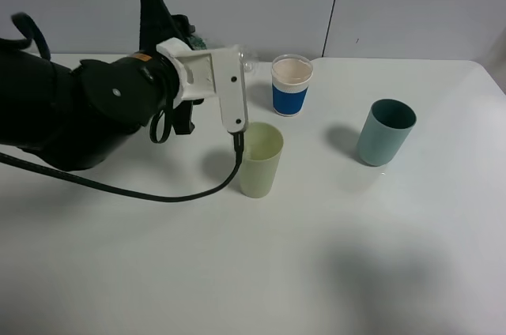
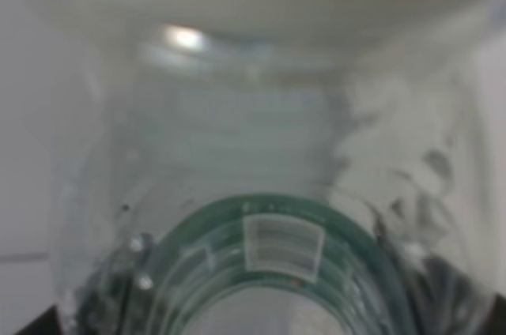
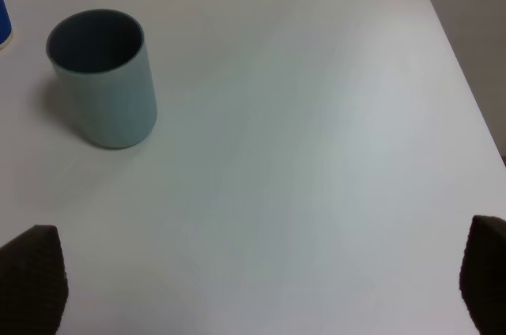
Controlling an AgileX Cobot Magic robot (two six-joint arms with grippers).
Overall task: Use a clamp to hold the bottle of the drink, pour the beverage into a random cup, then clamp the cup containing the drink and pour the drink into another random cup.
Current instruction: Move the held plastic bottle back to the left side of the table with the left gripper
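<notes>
I am reading the left gripper [image 2: 253, 321] as clamping the bottle [image 2: 261, 161], whose clear plastic is filling the left wrist view. From above, its clear end is showing just beside the blue-banded paper cup [image 1: 291, 84], beyond the pale green cup [image 1: 259, 159]. The right gripper [image 3: 257, 284] is hanging with fingers spread wide over the table [image 3: 332, 114], near the teal tumbler [image 3: 107, 82].

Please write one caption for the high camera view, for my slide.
Left arm beside pale green cup; blue-banded cup and teal cup upright on white table.
</notes>
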